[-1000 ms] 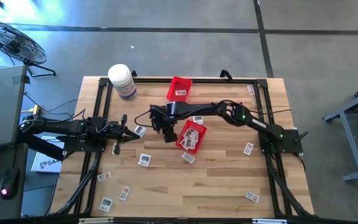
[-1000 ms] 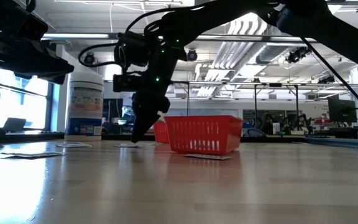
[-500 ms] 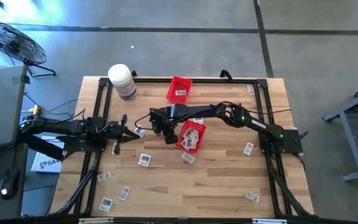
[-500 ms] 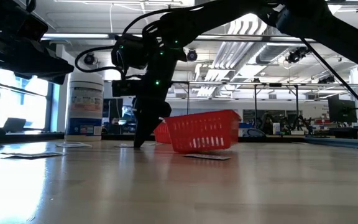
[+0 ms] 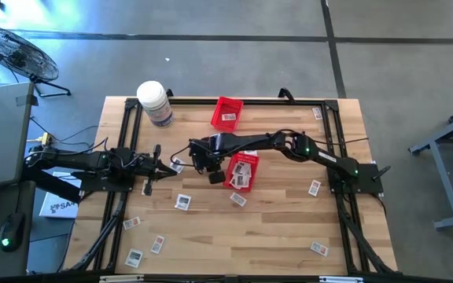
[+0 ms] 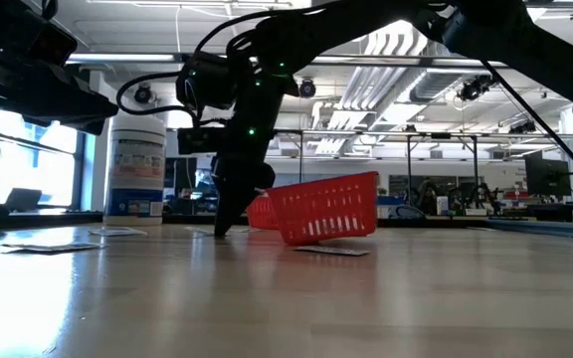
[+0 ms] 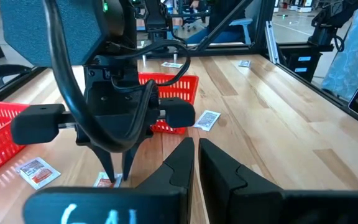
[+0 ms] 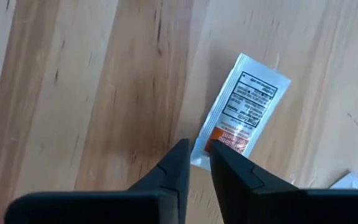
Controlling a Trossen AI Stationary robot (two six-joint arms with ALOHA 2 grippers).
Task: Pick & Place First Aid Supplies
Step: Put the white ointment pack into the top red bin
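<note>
Closing on the packet (image 8: 238, 114) lying flat on the surface (image 5: 274, 228) just left of the tilted basket (image 5: 242, 171), the right tool (image 8: 194, 163) pinches one edge, nearly shut; lift straight, clear of that basket.

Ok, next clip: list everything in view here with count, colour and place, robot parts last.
Packets: over a dozen, white-grey, scattered across the table, some in the baskets.
Baskets: two, red mesh; one at the table's far edge, one mid-table, tilted.
Jar: one, white, far left corner.
Table: one, light wood.
Fan: one, dark, on the floor.
Left gripper: shut, left of centre.
Right gripper: fingertips at a packet beside the tilted basket.
</note>
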